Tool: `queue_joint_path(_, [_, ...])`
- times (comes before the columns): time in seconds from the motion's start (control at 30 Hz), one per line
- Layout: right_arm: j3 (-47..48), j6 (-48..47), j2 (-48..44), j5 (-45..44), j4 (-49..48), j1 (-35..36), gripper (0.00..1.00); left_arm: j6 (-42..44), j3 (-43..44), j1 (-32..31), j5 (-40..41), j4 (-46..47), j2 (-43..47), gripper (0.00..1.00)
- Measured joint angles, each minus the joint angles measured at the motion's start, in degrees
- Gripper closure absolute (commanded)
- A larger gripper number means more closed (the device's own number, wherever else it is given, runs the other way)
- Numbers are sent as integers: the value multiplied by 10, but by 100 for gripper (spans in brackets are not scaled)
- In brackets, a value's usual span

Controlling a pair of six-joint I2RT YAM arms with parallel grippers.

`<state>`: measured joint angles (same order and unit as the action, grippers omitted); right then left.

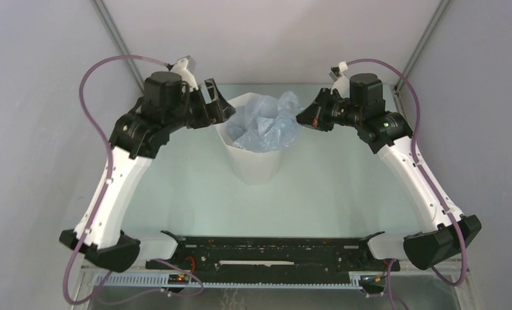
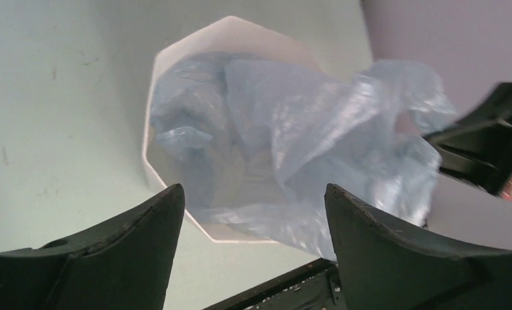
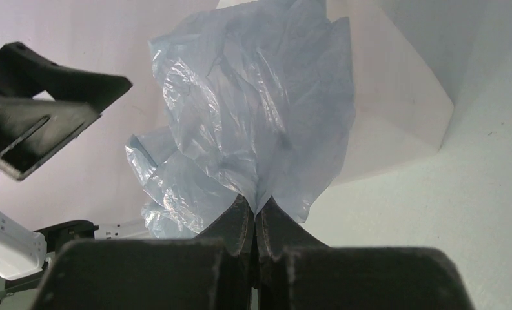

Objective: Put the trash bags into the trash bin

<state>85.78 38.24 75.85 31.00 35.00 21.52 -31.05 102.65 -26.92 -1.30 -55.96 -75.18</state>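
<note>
The white faceted trash bin (image 1: 253,165) stands upright at the middle back of the table. The pale-blue trash bag (image 1: 266,123) is partly inside its mouth and bulges up over the right side of the rim. My right gripper (image 1: 301,119) is shut on an edge of the bag at the bin's right rim; in the right wrist view the film (image 3: 259,110) fans out from the closed fingertips (image 3: 243,205) in front of the bin (image 3: 395,110). My left gripper (image 1: 218,103) is open and empty above the bin's left rim, looking down into the bag (image 2: 292,135) and bin (image 2: 151,110).
A black rail (image 1: 272,248) lies across the near edge of the pale-green table (image 1: 175,187). Grey enclosure walls stand left, right and behind. The right gripper (image 2: 485,148) shows at the right edge of the left wrist view.
</note>
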Motion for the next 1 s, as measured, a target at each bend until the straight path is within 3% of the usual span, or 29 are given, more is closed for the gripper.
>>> queue_joint_path(0.13, [0, 1, -4, -2, -2, 2, 100, -4, -49, -3, -41, 53, 47, 28])
queue_joint_path(0.47, [0, 5, -5, -1, -15, 4, 100, -10, -73, -39, -80, 96, -48, 33])
queue_joint_path(0.53, [0, 7, -6, -1, -17, 4, 100, -10, -77, -40, -77, 90, -59, 45])
queue_joint_path(0.63, [0, 11, -10, -1, -19, 4, 100, -13, -76, -40, -70, 88, -65, 71])
queue_joint_path(0.73, [0, 11, -16, -1, -19, 5, 100, -19, -67, -40, -56, 77, -69, 85])
queue_joint_path(1.0, [0, -1, -21, -9, -15, 7, 100, -37, 98, -29, 28, 22, -79, 100])
